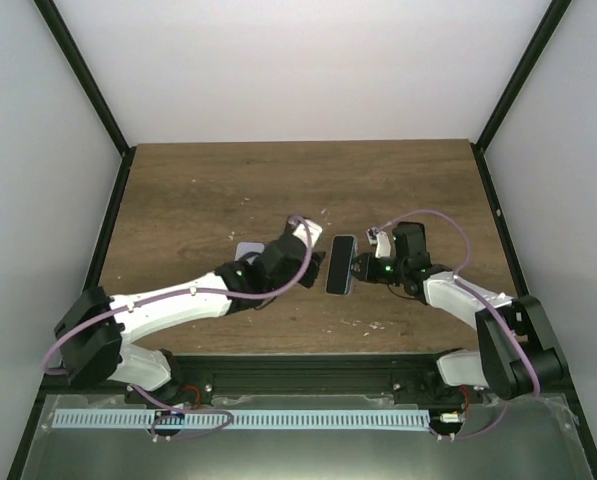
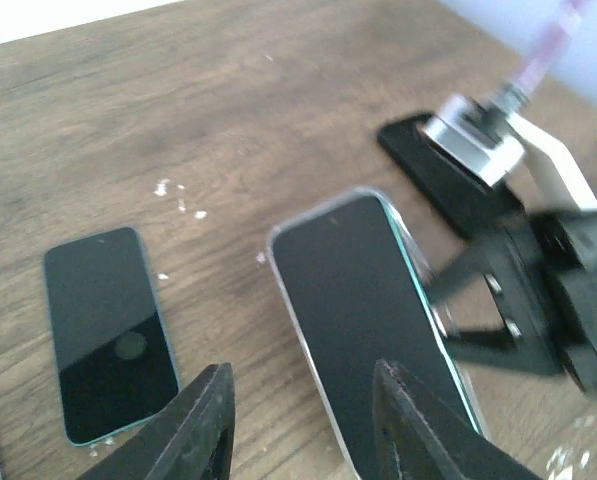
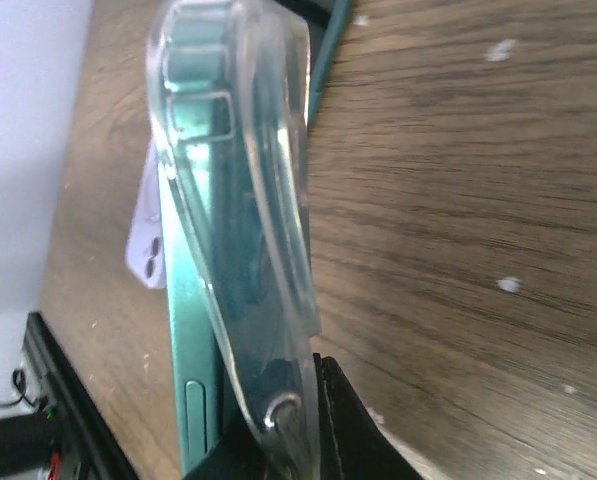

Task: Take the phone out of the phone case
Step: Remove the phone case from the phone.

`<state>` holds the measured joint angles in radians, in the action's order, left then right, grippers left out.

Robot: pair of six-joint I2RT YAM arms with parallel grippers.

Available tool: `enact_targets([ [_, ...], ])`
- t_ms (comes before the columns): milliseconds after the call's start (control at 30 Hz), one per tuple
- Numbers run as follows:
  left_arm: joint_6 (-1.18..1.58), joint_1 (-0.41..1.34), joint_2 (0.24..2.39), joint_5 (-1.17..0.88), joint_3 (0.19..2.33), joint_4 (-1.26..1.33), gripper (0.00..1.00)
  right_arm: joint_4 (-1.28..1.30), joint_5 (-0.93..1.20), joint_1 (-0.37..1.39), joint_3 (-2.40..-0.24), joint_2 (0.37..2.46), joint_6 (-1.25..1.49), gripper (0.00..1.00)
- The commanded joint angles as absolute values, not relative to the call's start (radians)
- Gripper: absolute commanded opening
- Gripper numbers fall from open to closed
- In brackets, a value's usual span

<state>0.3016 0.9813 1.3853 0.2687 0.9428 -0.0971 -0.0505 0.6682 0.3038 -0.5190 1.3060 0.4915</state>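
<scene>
Phone (image 1: 341,265), long axis near-to-far

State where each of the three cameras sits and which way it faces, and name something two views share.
Top external: above and behind the arms, facing down at the table; both arms, left pincer and right pincer show.
Left wrist: on the left arm, facing down and ahead at the cased phone; its own fingers show.
Right wrist: on the right arm, close against the clear case; both fingers show.
Shared: top and left wrist both show the cased phone.
</scene>
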Motion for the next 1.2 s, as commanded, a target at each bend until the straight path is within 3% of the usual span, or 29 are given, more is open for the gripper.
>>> enact_targets([
  [0,0.169,1.091,1.459,0.4,0.921,-0.05,0.38,-0.052,0.527,0.298,-0.513,1.313,0.595,0.01],
  [67,0.14,1.136,1.501,0.425,0.928,-0.047,0.41,-0.038,0.499,0.296,-0.511,1.313,0.609,0.01],
  [167,0.092,1.19,1.562,0.458,0.949,-0.056,0.54,-0.026,0.483,0.295,-0.511,1.323,0.622,0.01],
  [267,0.052,1.223,1.612,0.464,0.956,-0.036,0.57,-0.009,0.441,0.292,-0.503,1.338,0.643,0.01],
  [733,0.023,1.239,1.756,0.474,0.971,0.136,0.52,-0.002,0.509,0.243,-0.515,1.476,0.65,0.01],
  [1167,-0.02,1.241,1.846,0.559,1.042,0.082,0.47,0.001,0.546,0.21,-0.52,1.503,0.646,0.01],
])
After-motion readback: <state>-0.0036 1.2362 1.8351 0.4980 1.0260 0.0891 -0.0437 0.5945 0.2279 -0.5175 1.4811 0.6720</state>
